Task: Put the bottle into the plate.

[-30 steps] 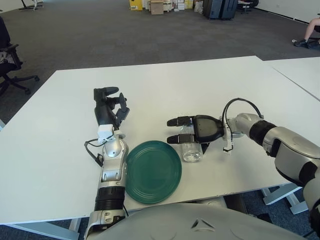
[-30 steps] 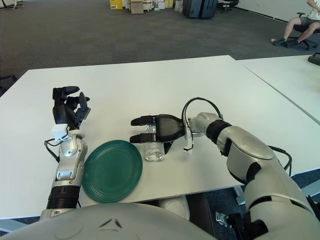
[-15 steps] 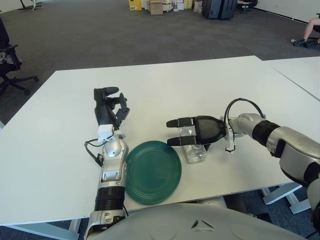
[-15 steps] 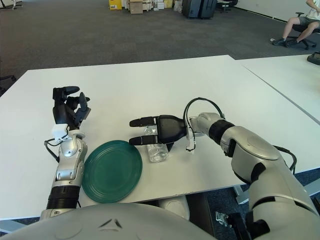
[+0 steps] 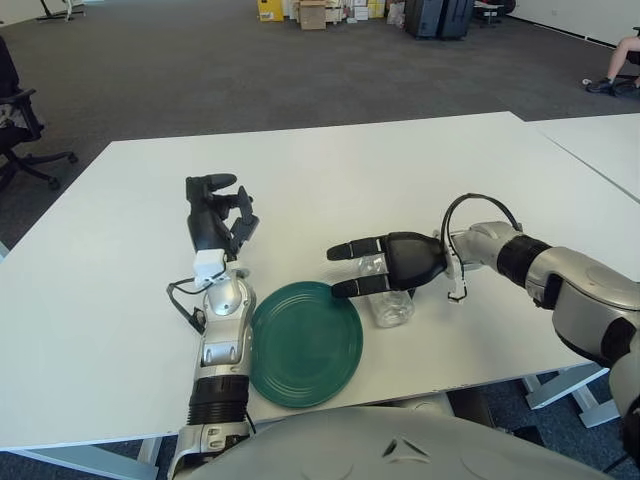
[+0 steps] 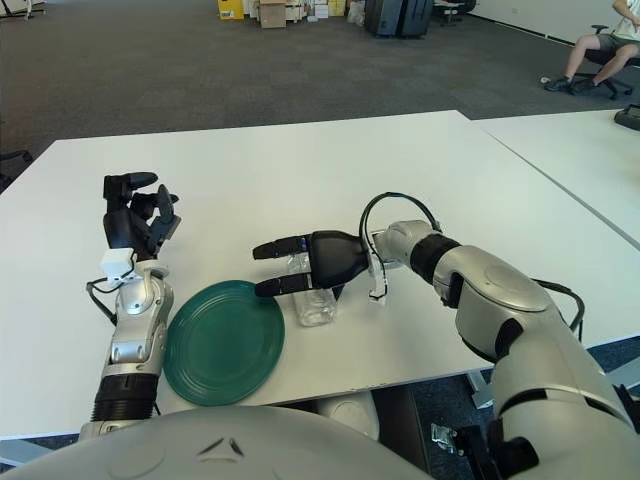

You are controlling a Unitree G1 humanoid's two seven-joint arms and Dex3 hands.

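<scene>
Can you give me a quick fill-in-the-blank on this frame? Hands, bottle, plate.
1. The right hand is at the clear ____, fingers around it.
2. The bottle is to the ____ of the plate, outside it.
3. The plate's colour is ____.
4. The left hand shows beyond the plate and holds ____.

Missing words: bottle; right; green; nothing
</scene>
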